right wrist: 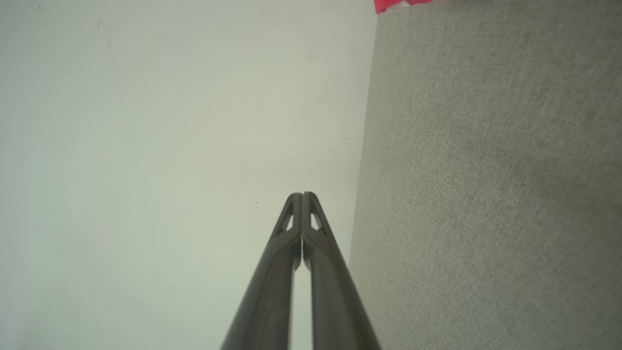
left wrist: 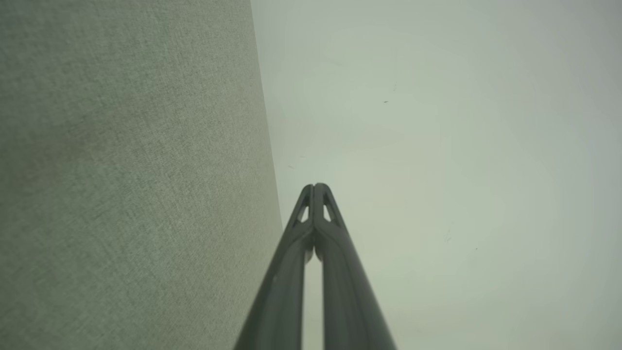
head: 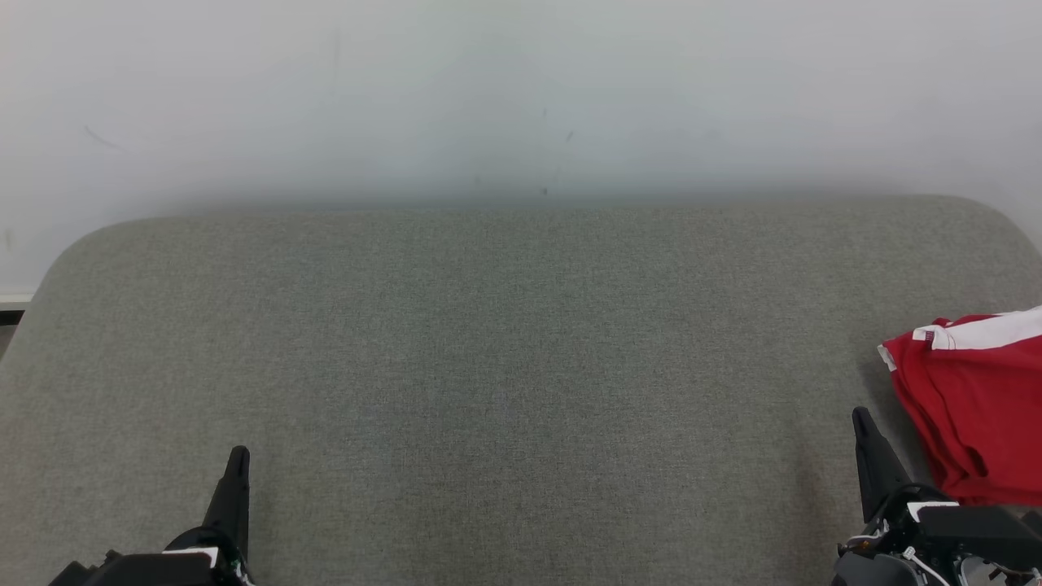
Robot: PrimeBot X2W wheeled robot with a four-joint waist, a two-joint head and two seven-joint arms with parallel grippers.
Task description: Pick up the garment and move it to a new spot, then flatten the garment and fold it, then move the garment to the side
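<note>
The garment [head: 977, 407] is red with a white band, lying folded at the far right edge of the grey fabric surface [head: 521, 366]; a sliver of the garment [right wrist: 388, 5] shows at the top of the right wrist view. My right gripper [head: 860, 417] is shut and empty, just left of the garment. My left gripper [head: 238, 452] is shut and empty at the lower left, far from the garment. In each wrist view the fingers meet at the tips, left gripper [left wrist: 315, 186] and right gripper [right wrist: 302, 196], pointing toward the pale wall.
A pale wall [head: 521, 98] rises right behind the grey surface's rounded back edge. The surface's wide middle stretches between my two grippers. A strip of floor and skirting [head: 12, 305] shows at the far left.
</note>
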